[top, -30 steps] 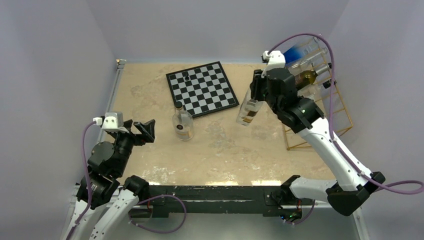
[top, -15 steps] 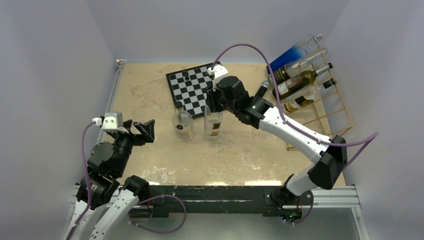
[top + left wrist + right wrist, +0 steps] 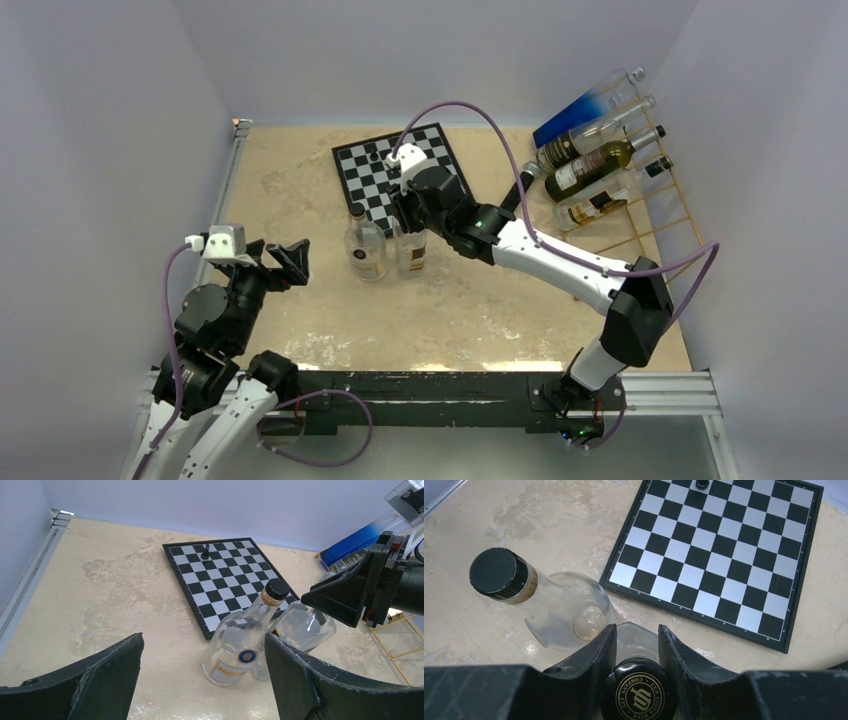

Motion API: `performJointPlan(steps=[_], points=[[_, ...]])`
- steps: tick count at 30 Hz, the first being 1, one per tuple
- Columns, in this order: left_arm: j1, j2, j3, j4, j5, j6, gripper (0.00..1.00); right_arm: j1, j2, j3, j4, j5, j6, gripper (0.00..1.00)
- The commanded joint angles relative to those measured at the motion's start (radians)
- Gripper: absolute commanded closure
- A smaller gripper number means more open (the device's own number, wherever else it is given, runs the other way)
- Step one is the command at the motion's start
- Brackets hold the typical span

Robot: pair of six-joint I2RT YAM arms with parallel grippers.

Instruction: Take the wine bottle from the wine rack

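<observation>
Location: the wine bottle (image 3: 411,250) is held clear of the wine rack (image 3: 688,210), upright just beside a second clear bottle (image 3: 366,250), at the near edge of the chessboard (image 3: 365,180).
Right gripper (image 3: 636,635): clamped on the bottle's neck, under the black cap.
Left gripper (image 3: 292,260): spread wide, nothing held.
Axis: near vertical, cap up, base towards the table (image 3: 300,170); contact cannot be told.
Handling: judged to be rigid, slick, breakable glass; the neck is best gripped.
</observation>
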Motion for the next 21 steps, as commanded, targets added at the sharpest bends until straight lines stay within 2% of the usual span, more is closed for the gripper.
performJointPlan(steps=[1, 4, 7, 10, 13, 17, 21], points=[[-0.003, -0.002, 0.014, 0.015, -0.002, -0.003, 0.06, 0.008, -0.038, 0.041, 0.151, 0.064, -0.025, 0.73], [-0.003, -0.003, 0.015, 0.014, 0.000, -0.003, 0.06, 0.011, -0.045, 0.043, 0.137, 0.075, -0.020, 0.58], [-0.003, -0.005, 0.014, 0.014, 0.001, -0.003, 0.06, 0.011, -0.062, 0.044, 0.115, 0.087, -0.015, 0.52], [-0.003, -0.003, 0.014, 0.015, 0.002, -0.003, 0.06, 0.011, -0.102, 0.035, 0.104, 0.092, 0.000, 0.39], [-0.003, 0.002, 0.014, 0.014, 0.004, -0.003, 0.06, 0.011, -0.151, 0.040, 0.072, 0.120, 0.026, 0.33], [-0.003, 0.003, 0.015, 0.012, 0.008, -0.003, 0.06, 0.007, -0.180, 0.086, -0.048, 0.320, 0.066, 0.23], [-0.003, 0.005, 0.015, 0.013, 0.013, -0.003, 0.06, -0.017, -0.207, 0.052, 0.001, 0.528, -0.014, 0.20]])
